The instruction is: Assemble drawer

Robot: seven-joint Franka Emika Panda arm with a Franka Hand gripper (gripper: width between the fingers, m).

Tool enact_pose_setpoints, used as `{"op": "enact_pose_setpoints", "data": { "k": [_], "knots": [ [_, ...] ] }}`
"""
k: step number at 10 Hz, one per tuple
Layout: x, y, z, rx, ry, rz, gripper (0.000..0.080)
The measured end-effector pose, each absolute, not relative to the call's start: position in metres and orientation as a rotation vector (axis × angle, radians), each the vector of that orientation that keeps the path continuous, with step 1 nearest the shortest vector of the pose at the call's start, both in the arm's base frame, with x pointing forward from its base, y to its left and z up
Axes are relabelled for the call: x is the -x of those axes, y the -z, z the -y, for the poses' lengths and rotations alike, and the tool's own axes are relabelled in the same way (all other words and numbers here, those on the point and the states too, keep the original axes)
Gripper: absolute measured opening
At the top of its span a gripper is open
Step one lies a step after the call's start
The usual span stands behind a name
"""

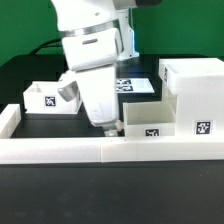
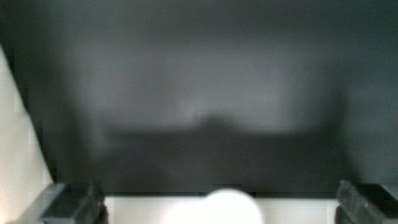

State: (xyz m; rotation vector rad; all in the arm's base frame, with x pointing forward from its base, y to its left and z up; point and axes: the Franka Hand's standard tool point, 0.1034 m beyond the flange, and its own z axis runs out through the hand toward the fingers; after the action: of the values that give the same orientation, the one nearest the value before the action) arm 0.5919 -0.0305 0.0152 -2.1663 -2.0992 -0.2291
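The tall white drawer housing [image 1: 190, 88] stands at the exterior view's right. One small open-top tray [image 1: 45, 97] with a tag sits at the left. A second tray [image 1: 152, 122] lies to the left of the housing, next to the low wall strip. My gripper [image 1: 110, 128] points down at this tray's left end. In the wrist view the gripper [image 2: 219, 205] has its two dark fingers [image 2: 71, 204] wide apart. A white part of the tray [image 2: 160, 212] with a rounded knob lies between them, blurred. Whether the fingers touch it is not clear.
The marker board [image 1: 133, 85] lies flat behind the arm. A low white wall strip [image 1: 90, 152] runs along the table's front and up its left side. The black table [image 2: 196, 90] fills most of the wrist view.
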Motion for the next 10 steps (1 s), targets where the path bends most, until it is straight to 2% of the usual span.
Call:
{"op": "enact_pose_setpoints", "data": {
  "k": [7, 10],
  "knots": [
    [-0.596, -0.02, 0.007, 2.175, 0.206, 2.127, 0.0649],
    [-0.596, -0.02, 0.009, 2.178, 0.205, 2.124, 0.0649]
  ]
}}
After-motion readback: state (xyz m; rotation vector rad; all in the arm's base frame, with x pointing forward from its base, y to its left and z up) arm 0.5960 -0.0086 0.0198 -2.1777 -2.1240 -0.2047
